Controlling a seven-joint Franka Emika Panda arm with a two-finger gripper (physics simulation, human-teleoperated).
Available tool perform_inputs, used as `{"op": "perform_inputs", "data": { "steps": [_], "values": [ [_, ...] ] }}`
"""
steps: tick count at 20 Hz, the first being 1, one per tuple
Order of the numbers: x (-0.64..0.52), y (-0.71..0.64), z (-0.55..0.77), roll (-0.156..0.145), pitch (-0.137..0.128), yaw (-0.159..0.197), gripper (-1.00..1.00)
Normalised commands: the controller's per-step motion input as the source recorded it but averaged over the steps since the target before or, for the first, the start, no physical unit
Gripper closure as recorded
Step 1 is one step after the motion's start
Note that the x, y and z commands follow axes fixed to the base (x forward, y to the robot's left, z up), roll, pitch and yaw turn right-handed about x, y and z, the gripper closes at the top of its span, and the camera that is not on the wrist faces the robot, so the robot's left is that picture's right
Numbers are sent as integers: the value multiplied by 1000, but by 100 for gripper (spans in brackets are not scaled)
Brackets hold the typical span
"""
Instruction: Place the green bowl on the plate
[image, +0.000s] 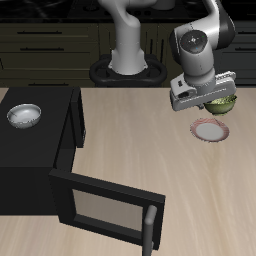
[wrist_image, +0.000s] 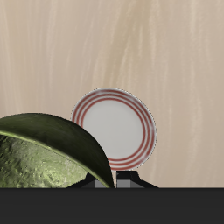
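Above 1 plate (image: 210, 131), 1 green bowl (image: 222, 103) aloft, gripped by 1 claw (image: 203, 98); 1 metallic bowl (image: 24, 116) apart.

Green bowl (wrist_image: 44, 153): olive, mottled yellow-green inside. Plate (wrist_image: 115, 128): white centre, pink-red ringed rim. Table (image: 140, 130): pale wood grain. Second bowl (image: 25, 116): white-grey metallic.
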Motion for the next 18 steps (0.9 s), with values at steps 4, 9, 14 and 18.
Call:
{"op": "perform_inputs", "data": {
  "steps": [4,9,14,18],
  "values": [
    [-56,84,62,3,-34,3,100],
    [-17,137,-133,-6,-6,19,100],
    [64,15,-199,-33,12,17,100],
    [-56,-83,-223,-44,7,28,100]
  ]
}}
